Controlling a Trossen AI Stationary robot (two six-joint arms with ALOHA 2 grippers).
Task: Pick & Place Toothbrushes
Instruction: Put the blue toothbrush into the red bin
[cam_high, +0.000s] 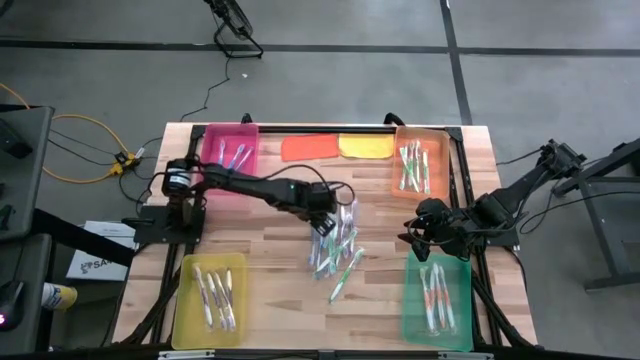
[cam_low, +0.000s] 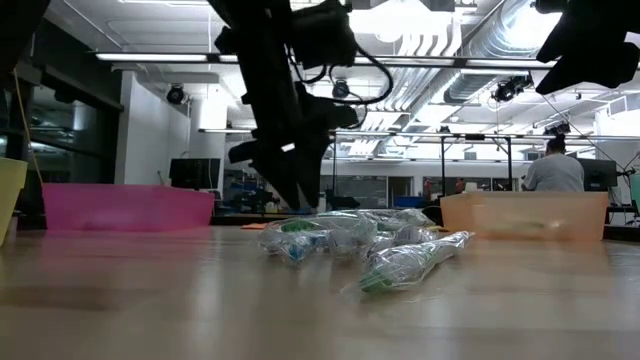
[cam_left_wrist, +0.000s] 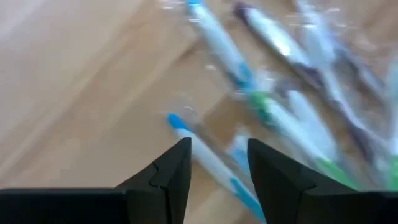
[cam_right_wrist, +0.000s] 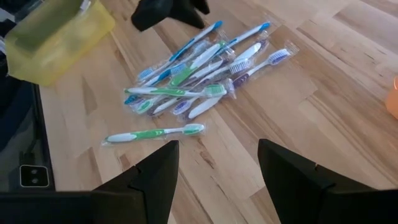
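A heap of wrapped toothbrushes (cam_high: 335, 240) lies on the wooden table (cam_high: 270, 260); it also shows in the right wrist view as toothbrushes (cam_right_wrist: 199, 74) and in the low view as toothbrushes (cam_low: 350, 240). One green toothbrush (cam_right_wrist: 155, 132) lies apart on the near side. My left gripper (cam_high: 325, 208) hangs open just above the heap's far left end. In its wrist view my left gripper (cam_left_wrist: 217, 165) has a blue-and-white toothbrush (cam_left_wrist: 205, 155) showing in the gap between its fingers. My right gripper (cam_high: 418, 228) waits open to the right of the heap, with nothing between its fingers (cam_right_wrist: 158, 171).
Four trays hold sorted toothbrushes: pink (cam_high: 232, 150) far left, orange (cam_high: 420, 165) far right, yellow (cam_high: 210, 300) near left, green (cam_high: 438, 300) near right. An orange cloth (cam_high: 308, 147) and a yellow cloth (cam_high: 366, 146) lie at the far edge. A person (cam_low: 555, 170) sits in the room behind.
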